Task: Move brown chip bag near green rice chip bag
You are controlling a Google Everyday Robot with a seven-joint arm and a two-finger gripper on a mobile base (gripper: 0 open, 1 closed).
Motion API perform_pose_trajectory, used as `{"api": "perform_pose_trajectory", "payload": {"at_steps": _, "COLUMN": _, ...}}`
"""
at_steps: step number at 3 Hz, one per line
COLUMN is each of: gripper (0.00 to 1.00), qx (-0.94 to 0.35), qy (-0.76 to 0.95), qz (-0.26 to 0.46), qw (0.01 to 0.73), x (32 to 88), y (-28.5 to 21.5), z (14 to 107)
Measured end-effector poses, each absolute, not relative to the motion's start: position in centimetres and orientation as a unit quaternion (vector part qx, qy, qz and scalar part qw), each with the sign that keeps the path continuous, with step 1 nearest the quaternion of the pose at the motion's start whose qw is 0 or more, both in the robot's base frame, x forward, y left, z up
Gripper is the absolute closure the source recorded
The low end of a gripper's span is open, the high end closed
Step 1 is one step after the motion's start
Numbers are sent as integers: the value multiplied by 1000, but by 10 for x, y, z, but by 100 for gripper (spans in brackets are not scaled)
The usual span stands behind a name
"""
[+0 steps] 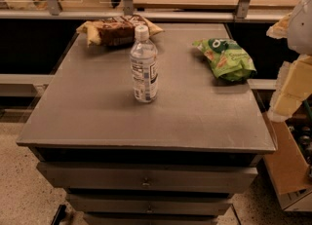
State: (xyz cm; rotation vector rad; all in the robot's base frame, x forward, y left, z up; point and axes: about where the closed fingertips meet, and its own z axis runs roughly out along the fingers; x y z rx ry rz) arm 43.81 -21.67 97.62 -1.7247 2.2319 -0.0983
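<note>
The brown chip bag, dark brown with tan-yellow ends, lies flat at the far left corner of the grey cabinet top. The green rice chip bag, bright lime green, lies near the right edge of the same top. My gripper hangs at the right edge of the view, beyond the cabinet's right side, a little right of and in front of the green bag and far from the brown bag. It holds nothing that I can see.
A clear water bottle with a white cap stands upright in the middle of the top, between the two bags. A railing runs behind the cabinet. Drawers face me below; a cardboard box sits at the lower right.
</note>
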Motion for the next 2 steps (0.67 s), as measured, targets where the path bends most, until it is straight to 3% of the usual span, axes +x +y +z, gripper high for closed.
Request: {"api": "perform_pose_trajectory", "payload": {"at_steps": 2, "gripper": 0, "qx": -608, "qy": 775, "qz": -42, "qw": 171, "x": 438, "y": -210, "z": 990}}
